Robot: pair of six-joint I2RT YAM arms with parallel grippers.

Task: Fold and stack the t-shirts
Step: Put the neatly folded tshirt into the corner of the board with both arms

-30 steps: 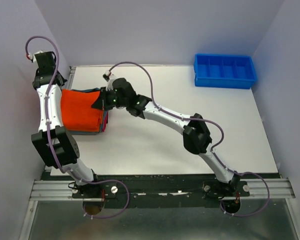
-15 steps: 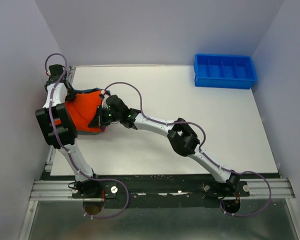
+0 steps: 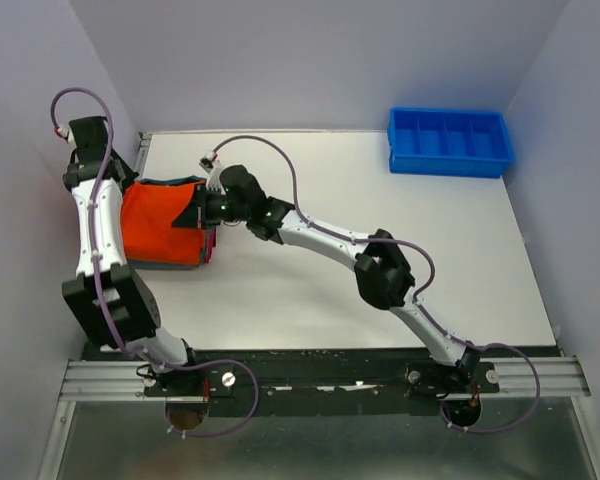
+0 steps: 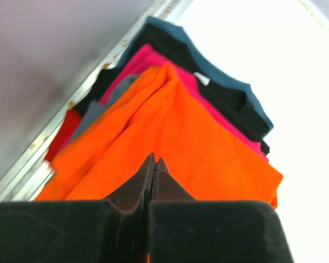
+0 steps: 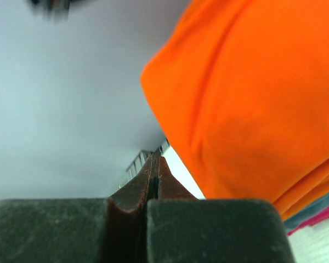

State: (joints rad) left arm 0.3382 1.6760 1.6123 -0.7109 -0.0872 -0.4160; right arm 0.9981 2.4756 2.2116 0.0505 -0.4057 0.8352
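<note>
With the folded orange t-shirt (image 3: 160,225) lying atop the stack (image 4: 230,104) at the surface's (image 3: 430,200) left edge and both arms' jaws pressed together, empty, close by it, stacking looks nearly done; the next move probably calls for squaring that top layer's edges.

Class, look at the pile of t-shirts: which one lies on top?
The bright orange t-shirt lies uppermost; the pink-red t-shirt and the dark teal t-shirt only show edges beneath it.
</note>
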